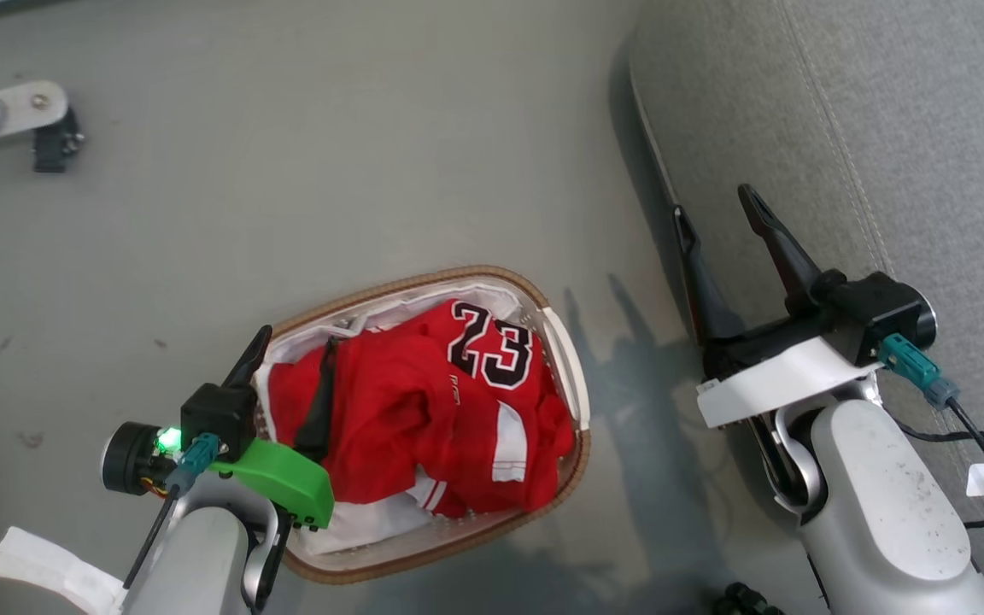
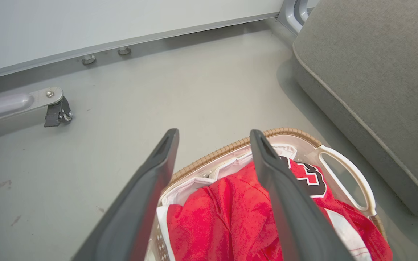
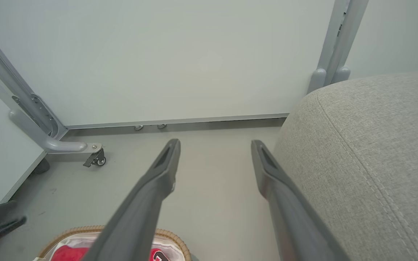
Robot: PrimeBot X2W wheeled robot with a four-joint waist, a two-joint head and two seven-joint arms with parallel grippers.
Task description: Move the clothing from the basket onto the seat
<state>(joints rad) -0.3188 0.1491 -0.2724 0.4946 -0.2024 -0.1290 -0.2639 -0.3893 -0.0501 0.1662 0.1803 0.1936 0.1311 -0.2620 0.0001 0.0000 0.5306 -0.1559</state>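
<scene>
Red clothing [image 1: 407, 418], white-trimmed with a black "23", is heaped in the basket [image 1: 389, 289] on the floor [image 1: 287, 171] beside the seat [image 1: 885, 128]. The left pincer [image 2: 213, 134] is held open, empty, over it; the right pincer [image 1: 711, 201] likewise at the seat's edge.

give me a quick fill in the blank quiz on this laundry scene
1. The clothing in the basket shows the number ____.
2. The left gripper, above the basket rim, is ____, not shut.
3. The right gripper, by the seat, holds ____.
4. The seat's fabric is ____.
Missing: 23; open; nothing; grey
</scene>
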